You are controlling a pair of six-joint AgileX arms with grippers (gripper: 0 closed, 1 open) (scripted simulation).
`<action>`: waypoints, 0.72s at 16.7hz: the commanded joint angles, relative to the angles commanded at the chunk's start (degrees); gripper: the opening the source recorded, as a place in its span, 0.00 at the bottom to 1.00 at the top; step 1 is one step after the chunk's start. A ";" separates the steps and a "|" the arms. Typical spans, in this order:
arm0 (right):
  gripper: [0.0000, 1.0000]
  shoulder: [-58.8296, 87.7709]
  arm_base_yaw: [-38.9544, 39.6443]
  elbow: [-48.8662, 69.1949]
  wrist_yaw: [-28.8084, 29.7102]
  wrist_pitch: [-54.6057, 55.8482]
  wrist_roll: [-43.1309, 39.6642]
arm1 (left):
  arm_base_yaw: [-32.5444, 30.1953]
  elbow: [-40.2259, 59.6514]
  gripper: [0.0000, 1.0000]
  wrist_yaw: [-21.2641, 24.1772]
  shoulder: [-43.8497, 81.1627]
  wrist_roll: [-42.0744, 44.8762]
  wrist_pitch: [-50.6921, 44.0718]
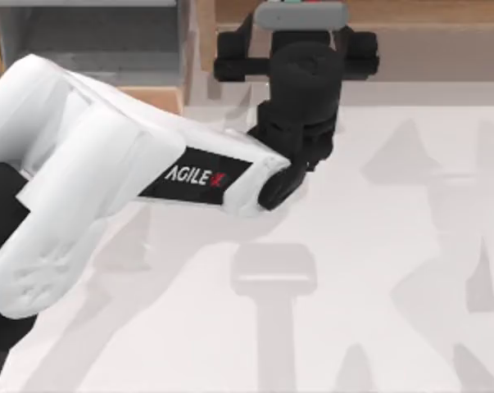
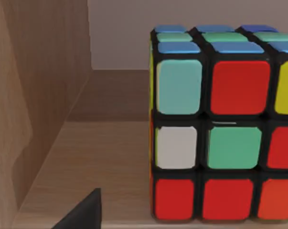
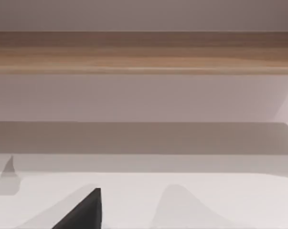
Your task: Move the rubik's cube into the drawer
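At the far left of the top view, the drawer [image 1: 99, 41] shows its grey inside and a tan wooden edge, near the upper left corner. The left arm [image 1: 91, 180] is a big white body which reaches from the left side across the tabletop [image 1: 378, 270] toward the back. Its black wrist ends under a grey camera block, and the left gripper [image 1: 300, 24] is at the wooden shelf ledge [image 1: 427, 12] along the back edge, close to the middle of the top view. Black parts stick out on both sides of the wrist, but how wide the fingers stand cannot be told from above.

In the left wrist view, the rubik's cube [image 2: 220, 129] stands very near to the camera on a wooden floor, with a wooden wall [image 2: 34, 95] beside it. It sits on the shelf ledge, not in the drawer. Its near face has red, green, white, pale blue and yellow tiles on a black grid, and the top face is blue and green. One dark finger tip [image 2: 86, 212] shows beside the cube, apart from it.

In the right wrist view, one dark finger [image 3: 86, 210] of the right arm is over the pale tabletop, facing the wooden ledge far off. Its opening cannot be told.
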 joint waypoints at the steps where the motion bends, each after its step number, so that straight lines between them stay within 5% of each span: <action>1: 1.00 0.00 0.00 0.00 0.00 0.00 0.00 | 0.27 -0.25 1.00 0.13 -0.12 0.00 -0.15; 12: 1.00 0.00 0.00 0.00 0.00 0.00 0.00 | 3.39 13.57 1.00 3.47 7.43 -0.15 -6.28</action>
